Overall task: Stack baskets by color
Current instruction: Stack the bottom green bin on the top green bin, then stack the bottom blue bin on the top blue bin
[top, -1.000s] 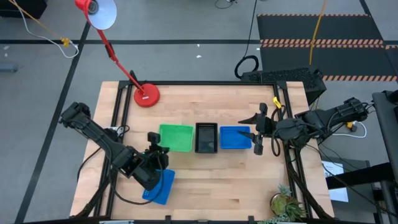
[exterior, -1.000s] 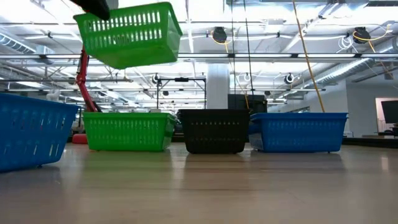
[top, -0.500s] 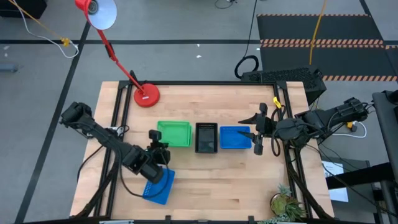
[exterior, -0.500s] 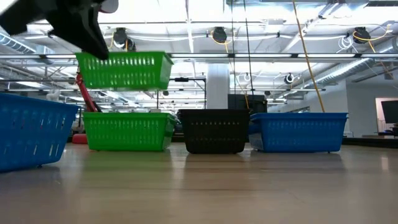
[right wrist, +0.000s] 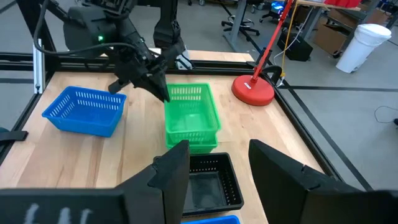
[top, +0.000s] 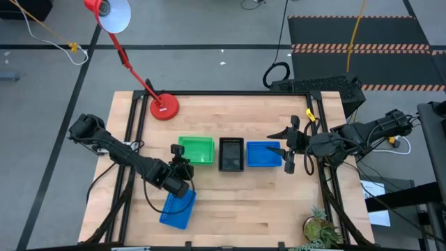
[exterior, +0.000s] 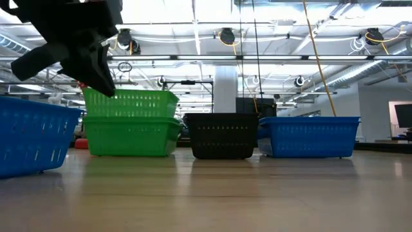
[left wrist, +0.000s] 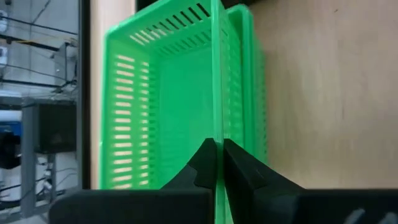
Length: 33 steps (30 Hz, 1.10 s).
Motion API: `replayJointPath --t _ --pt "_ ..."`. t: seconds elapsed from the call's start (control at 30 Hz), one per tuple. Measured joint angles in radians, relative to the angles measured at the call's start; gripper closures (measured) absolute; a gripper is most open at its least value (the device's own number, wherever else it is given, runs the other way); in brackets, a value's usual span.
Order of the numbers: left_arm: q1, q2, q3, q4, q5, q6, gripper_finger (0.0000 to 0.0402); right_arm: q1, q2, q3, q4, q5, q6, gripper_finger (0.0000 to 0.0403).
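My left gripper (top: 182,157) is shut on a green basket (exterior: 131,104), which sits level and partly sunk in a second green basket (exterior: 132,136) on the table. Whether the upper one rests on the lower one I cannot tell. The lower one's rim (left wrist: 250,93) shows on the near side. Right of them, in one row, stand a black basket (top: 231,154) and a blue basket (top: 263,154). Another blue basket (top: 177,209) lies at the near left. My right gripper (top: 291,150) hangs open beside the row's blue basket, holding nothing. My left gripper pinches the upper green basket's near long wall (left wrist: 217,134) at the rim, close to its left end, one finger inside the basket and one outside. The fingers (left wrist: 239,168) slant down from the near left and lie along the wall. The basket is level, its lower part inside the second green basket.
A red lamp base (top: 164,107) stands at the far left, its stem leaning out over the table's edge. A potted plant (top: 320,229) sits at the near right corner. Bare wood lies between the row and the near edge.
My left gripper has come down and a little toward the far edge with the green basket. The basket hung tilted high above the row. It has levelled out and now sits partly inside the green basket on the table.
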Motion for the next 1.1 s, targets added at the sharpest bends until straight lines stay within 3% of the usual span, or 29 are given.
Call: replayJointPath --t 0.17,0.6,0.77,0.93,1.1 --pt "0.001 0.0 -0.001 0.033 0.018 0.013 0.0393 0.0 0.0 0.0 0.0 0.0 0.0 0.0243" --pt "0.032 0.0 0.001 0.043 0.02 -0.016 0.0302 0.0 0.0 0.0 0.0 0.0 0.0 0.0243" --pt "-0.006 -0.001 0.15 0.019 0.022 -0.049 0.0282 0.0 0.0 0.0 0.0 0.0 -0.004 0.0243" --pt "-0.061 -0.001 0.279 -0.005 0.158 -0.103 0.028 0.0 0.003 0.0 0.0 0.0 0.0 0.0243" --pt "-0.159 0.0 0.267 -0.019 0.256 -0.223 0.0279 0.0 0.003 -0.029 0.032 -0.003 0.001 0.0243"
